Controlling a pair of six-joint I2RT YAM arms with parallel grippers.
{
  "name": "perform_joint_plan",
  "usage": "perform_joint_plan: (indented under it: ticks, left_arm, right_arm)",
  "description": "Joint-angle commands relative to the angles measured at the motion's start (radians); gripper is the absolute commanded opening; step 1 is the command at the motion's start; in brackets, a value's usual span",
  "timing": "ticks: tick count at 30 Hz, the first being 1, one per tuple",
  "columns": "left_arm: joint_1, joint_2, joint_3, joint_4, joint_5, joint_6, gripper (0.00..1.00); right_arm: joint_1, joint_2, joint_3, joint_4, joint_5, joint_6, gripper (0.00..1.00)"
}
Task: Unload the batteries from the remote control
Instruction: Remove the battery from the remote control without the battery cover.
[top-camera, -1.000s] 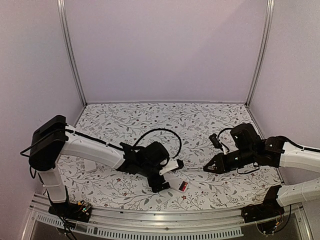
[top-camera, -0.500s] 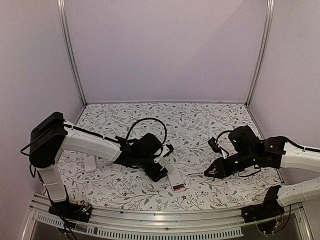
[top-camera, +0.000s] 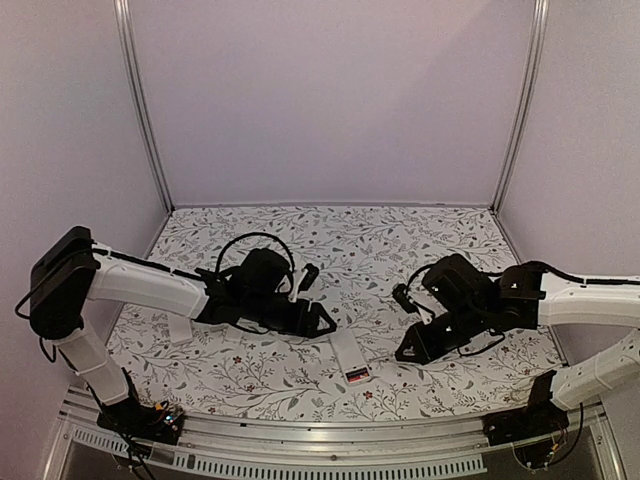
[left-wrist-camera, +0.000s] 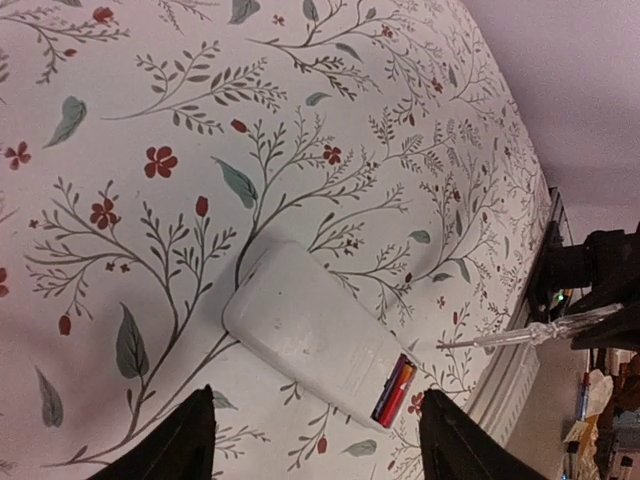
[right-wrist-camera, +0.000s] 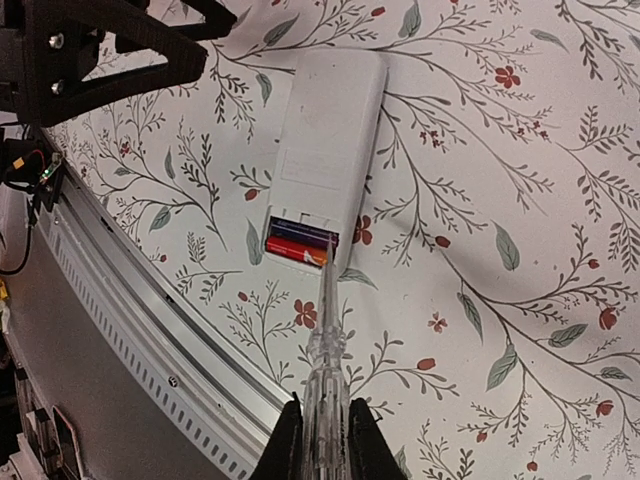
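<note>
remote (right-wrist-camera: 328, 150) is lying flat on floral table (top-camera: 400, 240), back side up, near the front rail (right-wrist-camera: 150, 330), with the battery bay uncovered at the end facing the rail. batteries (right-wrist-camera: 300, 246) are sitting inside the bay, side by side across the remote's width: one red, one dark. right gripper (top-camera: 410, 350) is closed on tool (right-wrist-camera: 325, 340), a thin stick with a clear handle, the two fingers pinching the handle from both sides. tool is pointing at the open bay, its tip lying at the bay's edge by the red cell; contact cannot be confirmed from these views. left gripper (top-camera: 318, 320) is sitting low over the table just beyond the remote's closed end, apart from it. its fingers (left-wrist-camera: 175, 445) are standing wide apart and gripping nothing; in the left wrist view the remote is showing in the gap ahead of them, not touched. both arms are reaching inward from opposite sides, the remote lying between the two grippers.
</note>
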Motion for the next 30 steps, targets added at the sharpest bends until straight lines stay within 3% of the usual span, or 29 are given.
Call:
perform_joint_plan:
  ticks: [1, 13, 30]
  left_arm:
    - [0.006, 0.03, -0.025, 0.079, 0.107, -0.148, 0.67]
    - [0.003, 0.101, -0.017, 0.068, 0.149, -0.168, 0.53]
    - [-0.007, 0.124, -0.012, 0.068, 0.175, -0.166, 0.42]
  right_arm:
    - [0.029, 0.031, 0.041, -0.059, 0.042, -0.014, 0.0]
    - [0.062, 0.122, 0.094, -0.085, 0.066, -0.042, 0.0]
    - [0.063, 0.155, 0.114, -0.096, 0.067, -0.048, 0.0]
